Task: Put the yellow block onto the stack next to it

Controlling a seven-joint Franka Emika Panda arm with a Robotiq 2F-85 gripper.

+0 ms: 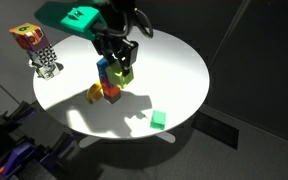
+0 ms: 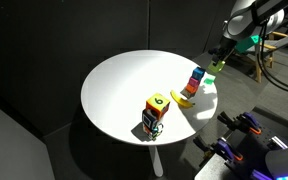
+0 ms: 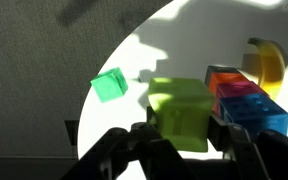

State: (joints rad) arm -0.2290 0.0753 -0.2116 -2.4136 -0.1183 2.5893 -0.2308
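Observation:
My gripper (image 3: 180, 128) is shut on the yellow block (image 3: 180, 112), a pale yellow-green cube held between the two black fingers. In an exterior view the gripper (image 1: 119, 62) holds the block (image 1: 123, 73) just beside the upper part of the stack (image 1: 107, 78). The stack has a blue cube above and red/orange at the base. In the wrist view the stack (image 3: 246, 100) lies just right of the held block. In an exterior view the stack (image 2: 196, 80) stands near the table's far edge, with the block (image 2: 210, 76) and gripper (image 2: 220, 60) next to it.
A curved yellow banana-shaped piece (image 1: 94, 94) (image 2: 185, 99) (image 3: 267, 62) lies by the stack's base. A brighter green cube (image 1: 158, 120) (image 3: 109, 85) sits near the table's edge. A patterned multicoloured object with a checkered base (image 1: 36, 48) (image 2: 155, 113) stands apart on the round white table (image 1: 174, 75).

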